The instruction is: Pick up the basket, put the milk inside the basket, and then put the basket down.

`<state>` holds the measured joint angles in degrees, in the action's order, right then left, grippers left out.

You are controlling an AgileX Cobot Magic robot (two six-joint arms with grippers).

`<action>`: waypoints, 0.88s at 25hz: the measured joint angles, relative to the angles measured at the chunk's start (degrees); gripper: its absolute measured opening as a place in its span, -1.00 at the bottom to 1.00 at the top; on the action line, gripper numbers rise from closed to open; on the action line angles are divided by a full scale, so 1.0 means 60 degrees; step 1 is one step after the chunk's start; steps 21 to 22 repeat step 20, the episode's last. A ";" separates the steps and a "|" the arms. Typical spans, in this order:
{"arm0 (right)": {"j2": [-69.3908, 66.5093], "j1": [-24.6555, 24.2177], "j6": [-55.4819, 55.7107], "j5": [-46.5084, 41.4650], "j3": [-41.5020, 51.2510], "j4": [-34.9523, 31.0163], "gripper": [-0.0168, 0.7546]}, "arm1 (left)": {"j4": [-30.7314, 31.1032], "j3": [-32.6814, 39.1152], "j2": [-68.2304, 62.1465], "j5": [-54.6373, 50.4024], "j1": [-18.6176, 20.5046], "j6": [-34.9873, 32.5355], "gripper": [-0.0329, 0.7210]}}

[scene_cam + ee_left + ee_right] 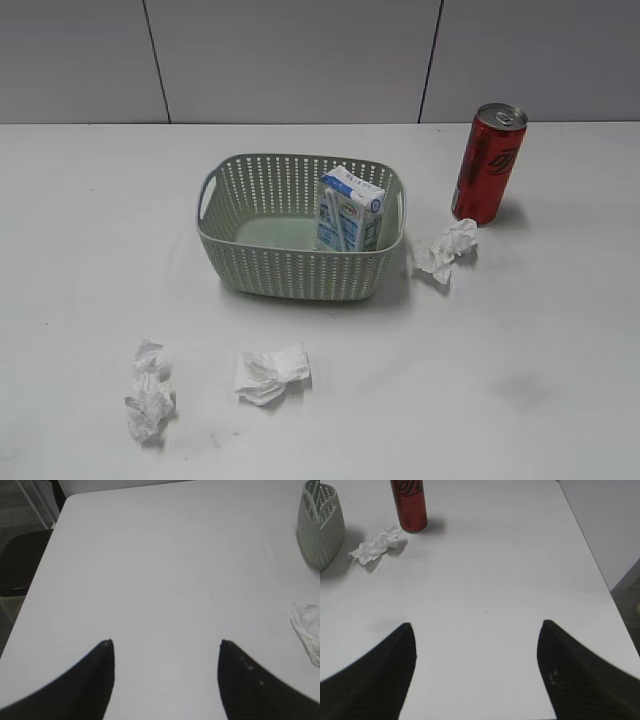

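The pale green plastic basket (300, 270) sits on the white bench (520, 330), near the middle. It is a rounded box shape, and its walls are full of little holes, like weaving. Each short end has a cut-out slot for a handle. The small white and blue milk carton (349, 211) stands upright inside it, at the 3 o'clock end, and its flat top pokes up above the rim.

A tall shiny red metal can (488, 163) stands at about 2 o'clock from the basket, well apart from it. A crumpled white paper ball (447, 250) lies just beside the basket at 3 o'clock. Two more crumpled papers lie on the bench, one at 6 o'clock (270, 375) and one at 7 o'clock (149, 391).

The left hand (166, 642) has its two black fingers spread wide apart over bare bench. The right hand (477, 623) is spread wide too. Neither hand holds anything.
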<state>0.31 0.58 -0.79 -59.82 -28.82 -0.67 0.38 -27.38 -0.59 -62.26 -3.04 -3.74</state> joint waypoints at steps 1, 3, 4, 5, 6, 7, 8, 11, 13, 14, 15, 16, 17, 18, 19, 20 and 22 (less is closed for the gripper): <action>0.0000 0.0000 0.0000 0.0000 0.0000 0.0000 0.52 | 0.0000 0.0000 0.0072 -0.0008 0.0099 0.0000 0.36; 0.0000 0.0000 0.0000 0.0000 0.0000 -0.0010 0.52 | 0.0000 0.0000 0.0124 -0.0008 0.0240 0.0000 0.36; 0.0000 0.0000 0.0000 0.0000 0.0000 -0.0010 0.52 | 0.0000 0.0000 0.0137 -0.0008 0.0320 0.0000 0.36; 0.0000 0.0000 0.0000 0.0000 0.0000 -0.0010 0.52 | 0.0000 0.0000 0.0147 -0.0008 0.0392 0.0000 0.36; 0.0000 0.0000 0.0000 0.0000 0.0000 -0.0010 0.52 | 0.0000 0.0000 0.0147 -0.0008 0.0456 0.0000 0.36; 0.0000 0.0000 0.0000 0.0000 0.0000 -0.0010 0.52 | 0.0000 0.0000 0.0147 -0.0008 0.0492 0.0000 0.36; 0.0000 0.0000 0.0000 0.0000 0.0000 -0.0010 0.52 | 0.0000 0.0000 0.0147 -0.0008 0.0521 0.0000 0.35; 0.0000 0.0000 0.0000 0.0000 0.0000 -0.0010 0.52 | 0.0000 0.0000 0.0147 -0.0008 0.0550 0.0000 0.33; 0.0000 0.0000 0.0000 0.0000 0.0000 -0.0010 0.52 | 0.0000 0.0000 0.0147 -0.0008 0.0550 0.0000 0.31; 0.0000 0.0000 0.0000 0.0000 0.0000 -0.0010 0.52 | 0.0000 0.0000 0.0147 -0.0008 0.0550 0.0000 0.31; 0.0000 0.0000 0.0009 0.0000 0.0000 -0.0010 0.52 | 0.0000 0.0000 0.0147 -0.0008 0.0550 0.0000 0.31; 0.0000 0.0000 0.0008 0.0000 0.0000 -0.0010 0.52 | 0.0000 0.0000 0.0147 -0.0008 0.0550 0.0000 0.31; 0.0000 0.0000 0.0008 0.0000 0.0000 -0.0010 0.52 | 0.0000 0.0000 0.0147 -0.0008 0.0550 0.0000 0.31; 0.0000 0.0000 0.0008 0.0000 0.0000 -0.0010 0.52 | 0.0000 0.0000 0.0147 -0.0008 0.0550 0.0000 0.31; 0.0000 0.0000 0.0008 0.0000 0.0000 -0.0010 0.52 | 0.0000 0.0000 0.0147 -0.0008 0.0550 0.0000 0.31; 0.0000 0.0000 0.0008 0.0000 0.0000 -0.0010 0.52 | 0.0000 0.0000 0.0147 -0.0008 0.0550 0.0000 0.31; 0.0000 0.0000 0.0008 0.0000 0.0000 -0.0010 0.52 | 0.0000 0.0000 0.0147 -0.0008 0.0550 0.0000 0.31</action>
